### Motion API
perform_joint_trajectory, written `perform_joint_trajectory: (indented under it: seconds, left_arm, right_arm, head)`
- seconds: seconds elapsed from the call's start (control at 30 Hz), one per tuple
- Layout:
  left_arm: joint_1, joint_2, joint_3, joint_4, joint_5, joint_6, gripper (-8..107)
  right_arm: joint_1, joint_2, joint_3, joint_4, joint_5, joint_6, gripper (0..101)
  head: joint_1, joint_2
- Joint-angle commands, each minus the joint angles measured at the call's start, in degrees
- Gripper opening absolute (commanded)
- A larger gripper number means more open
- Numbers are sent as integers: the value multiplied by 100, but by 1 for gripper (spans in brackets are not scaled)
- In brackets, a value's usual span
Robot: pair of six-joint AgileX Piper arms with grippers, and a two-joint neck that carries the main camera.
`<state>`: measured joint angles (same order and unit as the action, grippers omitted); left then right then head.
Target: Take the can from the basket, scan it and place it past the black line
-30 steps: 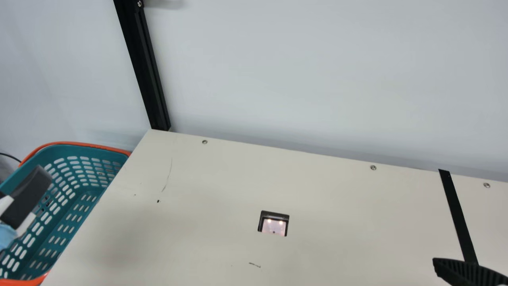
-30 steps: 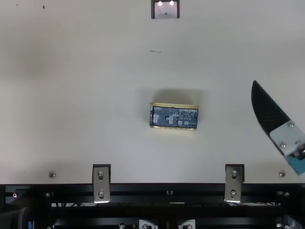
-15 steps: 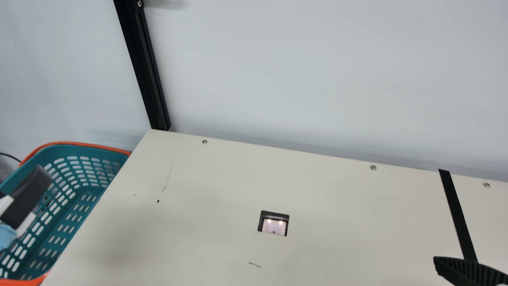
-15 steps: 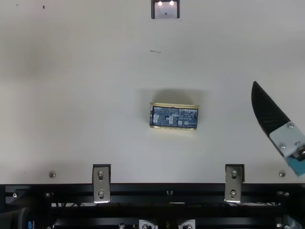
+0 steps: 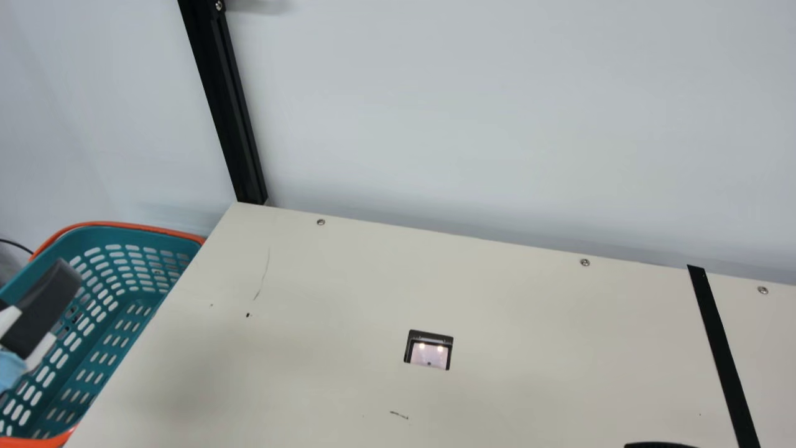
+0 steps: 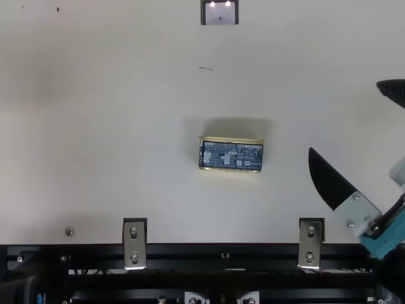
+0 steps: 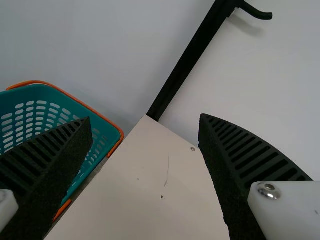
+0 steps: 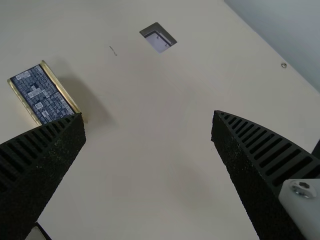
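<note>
1. Blue and gold, the can [image 6: 231,139] is lying on the cream table [image 6: 114,190], between the scanner [image 5: 429,356] and the arms' edge, outside the basket [image 5: 118,228] and touching neither gripper.
2. The right gripper [image 6: 344,116] is hanging wide open beside the can, well apart from it, holding nothing; the top view's right edge is cutting off one finger, and just a dark sliver is poking up at the main view's bottom edge.
3. The left gripper [image 5: 43,305] is hanging by the basket in the main view, its body running off the left edge; the left wrist view is showing its fingers spread wide, with nothing between them.
4. The basket is losing its near-left part to the main view's edge, and the gripper is hiding some of its teal wall.
5. The black line [image 5: 721,354] is running out of the main view's bottom edge, and the top view's upper edge is cropping the scanner.
6. Pale print is covering the can's dark blue label [image 6: 221,156] in small blocks, all too tiny for reading.
7. A small blue mark [image 6: 42,298] is showing on black arm casing at the top view's lower left, its shape too small to make out.
</note>
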<state>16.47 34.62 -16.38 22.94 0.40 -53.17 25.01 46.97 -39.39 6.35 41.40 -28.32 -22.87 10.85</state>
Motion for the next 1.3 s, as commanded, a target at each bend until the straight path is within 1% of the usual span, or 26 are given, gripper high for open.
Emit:
perform_joint_trajectory:
  seconds: [0.0, 0.33, 0.53, 0.67, 0.87, 1.27]
  left_arm:
    - [0, 0, 0, 0, 0, 0, 90]
    - [0, 0, 0, 0, 0, 0, 90]
    - [0, 0, 0, 0, 0, 0, 90]
    - [0, 0, 0, 0, 0, 0, 90]
    - [0, 0, 0, 0, 0, 0, 90]
    - [0, 0, 0, 0, 0, 0, 90]
  right_arm:
    - [3, 65, -37, 30, 73, -127, 101]
    - [-62, 505, -317, 212, 251, -694, 101]
    - [7, 733, -443, 180, 228, -783, 101]
    - [83, 814, -451, 80, 147, -697, 101]
    - [223, 878, -400, -165, 3, -403, 101]
    - [517, 876, -309, -400, -177, 47, 101]
  head:
    - [-213, -14]
    - [-213, -14]
    - [-213, -14]
    - [-213, -14]
    - [-213, -185]
    - [-213, -1376]
